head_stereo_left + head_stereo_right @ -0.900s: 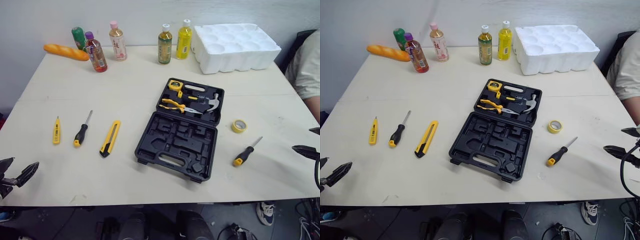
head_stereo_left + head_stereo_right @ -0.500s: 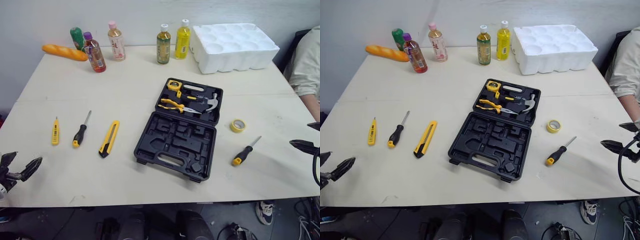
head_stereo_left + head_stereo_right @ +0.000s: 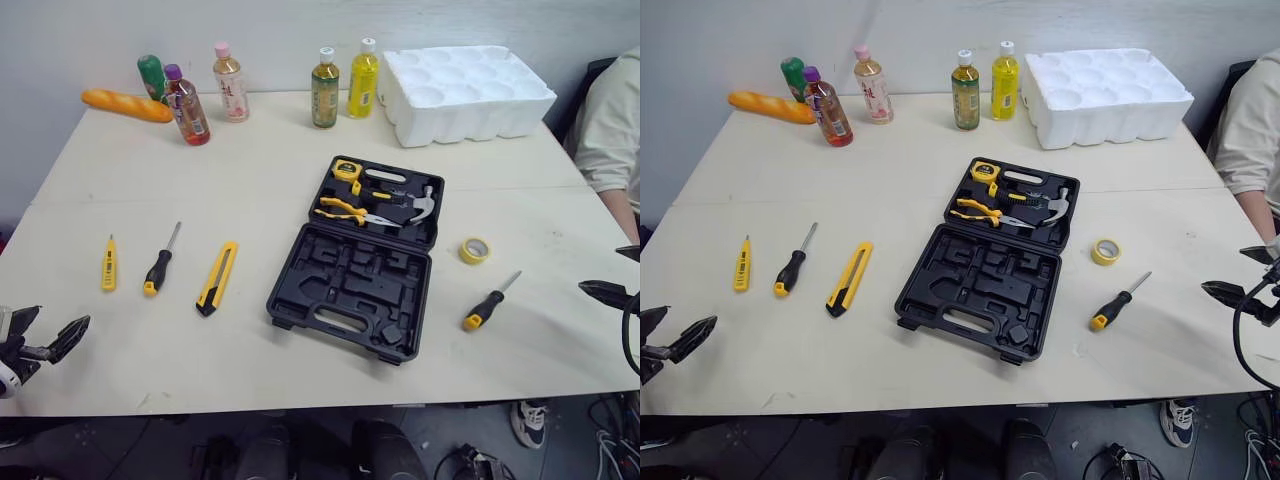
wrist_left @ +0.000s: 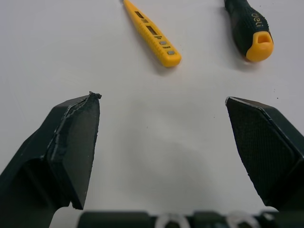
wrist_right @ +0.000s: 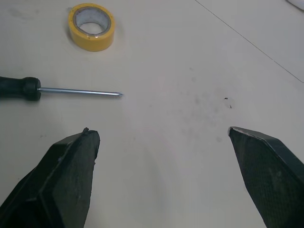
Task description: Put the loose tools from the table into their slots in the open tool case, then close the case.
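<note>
Both hands are spread wide and empty: my left hand (image 4: 162, 97) hangs over the near left of the surface (image 3: 270, 190), just short of the yellow tester pen (image 4: 153, 34) and a screwdriver (image 4: 249, 31). My right hand (image 5: 160, 129) hovers near the second screwdriver (image 5: 21, 88) and the tape roll (image 5: 91, 26). The tool case (image 3: 352, 285) lies open mid-surface, with the utility knife (image 3: 218, 277) to its left

five bottles (image 3: 230, 83), bread loaf (image 3: 116, 105), foam tray (image 3: 468, 92) at back; person (image 3: 612, 130) right
</note>
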Robot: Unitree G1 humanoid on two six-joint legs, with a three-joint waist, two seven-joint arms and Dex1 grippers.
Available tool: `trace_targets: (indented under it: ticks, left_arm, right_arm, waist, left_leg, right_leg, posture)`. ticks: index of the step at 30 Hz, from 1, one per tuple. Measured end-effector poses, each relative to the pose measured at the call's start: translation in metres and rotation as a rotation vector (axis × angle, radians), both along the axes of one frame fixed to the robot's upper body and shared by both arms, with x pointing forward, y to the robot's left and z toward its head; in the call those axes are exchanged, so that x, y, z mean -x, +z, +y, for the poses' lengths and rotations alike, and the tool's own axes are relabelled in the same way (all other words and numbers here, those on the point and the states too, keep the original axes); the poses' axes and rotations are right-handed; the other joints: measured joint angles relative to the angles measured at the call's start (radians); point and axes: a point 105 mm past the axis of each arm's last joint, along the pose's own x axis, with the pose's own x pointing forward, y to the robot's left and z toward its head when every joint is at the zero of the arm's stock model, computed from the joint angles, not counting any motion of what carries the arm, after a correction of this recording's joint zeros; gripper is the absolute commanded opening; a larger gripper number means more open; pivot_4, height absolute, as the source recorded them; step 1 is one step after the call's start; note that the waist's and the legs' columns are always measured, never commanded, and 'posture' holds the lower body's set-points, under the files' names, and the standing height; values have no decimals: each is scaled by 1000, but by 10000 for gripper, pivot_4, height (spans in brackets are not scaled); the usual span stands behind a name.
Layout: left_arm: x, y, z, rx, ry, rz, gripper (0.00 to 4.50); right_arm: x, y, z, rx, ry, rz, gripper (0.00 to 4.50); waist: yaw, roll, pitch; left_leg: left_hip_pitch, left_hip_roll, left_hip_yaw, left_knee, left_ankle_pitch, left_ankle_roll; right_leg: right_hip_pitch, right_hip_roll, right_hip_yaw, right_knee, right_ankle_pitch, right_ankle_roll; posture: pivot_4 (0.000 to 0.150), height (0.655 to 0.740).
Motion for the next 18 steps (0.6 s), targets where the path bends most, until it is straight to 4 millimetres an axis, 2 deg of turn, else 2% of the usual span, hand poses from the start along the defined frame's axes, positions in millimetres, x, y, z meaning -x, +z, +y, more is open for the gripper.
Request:
trace_targets:
  ticks: [7, 11, 14, 18]
  left_arm:
    - [-1, 0, -2, 6, -12, -1, 44450]
    - [-1, 5, -16, 24, -79, 7, 44450]
    - [-11, 17, -48, 27, -221, 8, 44450]
    - [-39, 38, -96, 3, -406, -33, 44450]
  right_arm:
    - [-2, 2, 0, 8, 1, -5, 45000]
    - [-2, 1, 5, -1, 11, 7, 45000]
    - [-4, -1, 25, -21, 65, 4, 45000]
    - [-11, 3, 52, -42, 100, -26, 45000]
  waist:
    - [0, 0, 0]
    - [0, 0, 0]
    - [0, 0, 0]
    - [11, 1, 0]
  left_leg:
    - [0, 0, 0, 0, 0, 0]
    - [0, 0, 0, 0, 0, 0]
    - [0, 0, 0, 0, 0, -1]
    - [0, 0, -1, 0, 1, -1]
  right_leg:
    - [0, 0, 0, 0, 0, 0]
    - [0, 0, 0, 0, 0, 0]
    - [1, 0, 0, 0, 0, 0]
    - [1, 0, 0, 1, 0, 0]
  posture:
    - [1500, 7384]
    - [1500, 7384]
    - [1500, 7384]
    - [1500, 7384]
